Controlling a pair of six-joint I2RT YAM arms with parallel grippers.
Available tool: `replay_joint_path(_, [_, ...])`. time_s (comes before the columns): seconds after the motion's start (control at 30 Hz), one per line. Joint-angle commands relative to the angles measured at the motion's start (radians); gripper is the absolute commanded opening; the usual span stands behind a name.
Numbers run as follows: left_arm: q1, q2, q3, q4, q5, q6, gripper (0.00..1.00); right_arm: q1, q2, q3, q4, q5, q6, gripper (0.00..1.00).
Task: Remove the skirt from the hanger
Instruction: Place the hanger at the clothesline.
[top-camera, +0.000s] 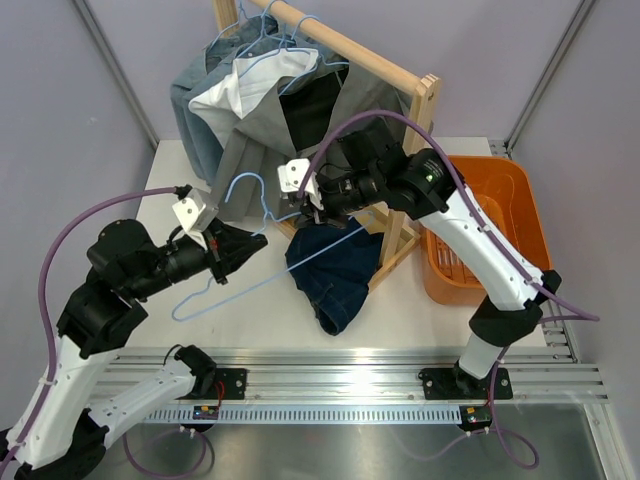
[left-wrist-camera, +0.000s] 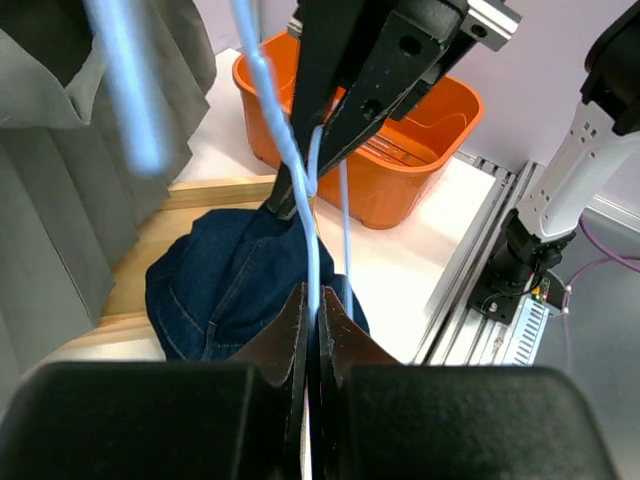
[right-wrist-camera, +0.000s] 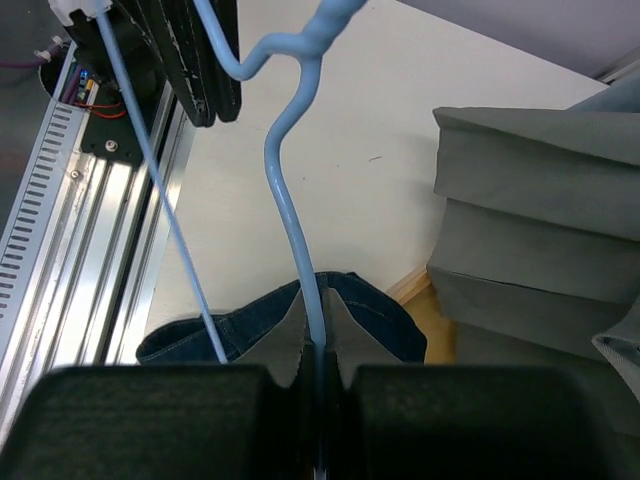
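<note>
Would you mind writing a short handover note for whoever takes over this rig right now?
Left claw: shut on the blue hanger.
Right claw: shut on the same hanger's wire.
Denim skirt: bunched on the table at the foot of the wooden rack, just below the right claw.
Done: the hanger is off the rack, held between both claws.
Left: it is unclear whether the skirt is free of the wire, so check, then draw it clear.
</note>
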Motion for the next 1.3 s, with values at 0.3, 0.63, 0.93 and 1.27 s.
replay_joint_path(0.3, [0.001, -0.047, -0.006, 0.022, -0.022, 0.042, 0.62, -0.205, -0.127, -0.023, 0.080, -0.219, 0.122, 0.00])
replay_joint_path(0.63, [0.001, -0.028, 0.015, -0.001, -0.065, 0.073, 0.42, -0.210, -0.153, -0.085, 0.083, -0.270, 0.087, 0.00])
replay_joint_path(0.93, [-0.001, 0.010, 0.083, -0.072, -0.020, 0.078, 0.00, -0.210, -0.121, -0.085, 0.107, -0.305, 0.110, 0.02])
replay_joint_path(1.27, [0.001, -0.023, 0.220, -0.285, -0.138, 0.056, 0.00, -0.209, -0.038, -0.048, 0.198, -0.327, 0.257, 0.45])
